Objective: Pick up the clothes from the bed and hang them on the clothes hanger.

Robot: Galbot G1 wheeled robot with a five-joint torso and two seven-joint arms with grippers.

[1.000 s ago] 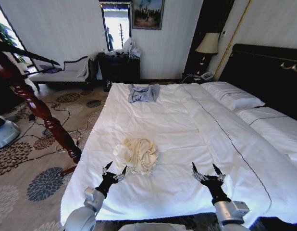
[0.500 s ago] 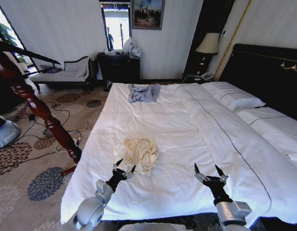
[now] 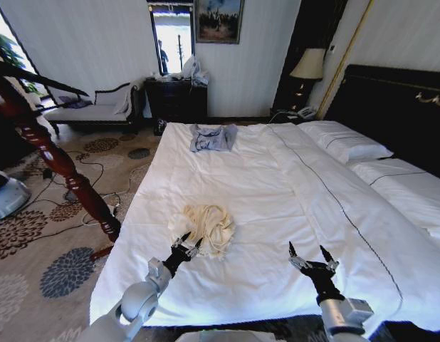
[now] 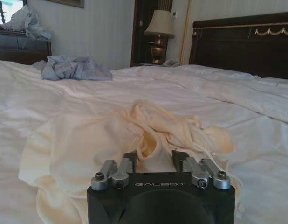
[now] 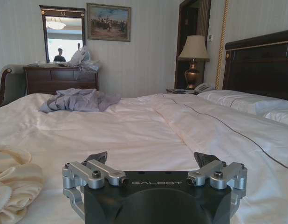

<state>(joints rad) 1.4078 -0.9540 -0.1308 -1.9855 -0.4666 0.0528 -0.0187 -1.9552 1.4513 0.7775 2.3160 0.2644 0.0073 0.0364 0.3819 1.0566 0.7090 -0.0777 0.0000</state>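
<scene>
Reached low across the near left part of the wide white-duvet bed (image 3: pixel 277 185) with the left gripper (image 3: pixel 186 246), fingers spread apart and not yet closed on anything. Set those fingers at the near edge of the crumpled cream thin-fabric shirt (image 3: pixel 206 226), and in the left wrist view straddled a raised fold of it (image 4: pixel 134 135) with the gripper (image 4: pixel 155 156). Judged this a sensible place to pinch, since a ridge gives loose cloth some thickness to bite.

Kept the right gripper (image 3: pixel 309 255) hovering just over bare duvet at the near right, well apart from the shirt, fingers likewise wide; confirmed as much in the right wrist view (image 5: pixel 153 161). Probably held it there out of the way.

Left the small grey-blue garment (image 3: pixel 213 137) alone at the far end of the bed. Noted the dark red turned-wood stand (image 3: pixel 63 171) on the floor to the left, with what looked like the black curved-shoulder hanger (image 3: pixel 42 78) at its top.

Found no container involved; only the bed, bearing the two garments.
</scene>
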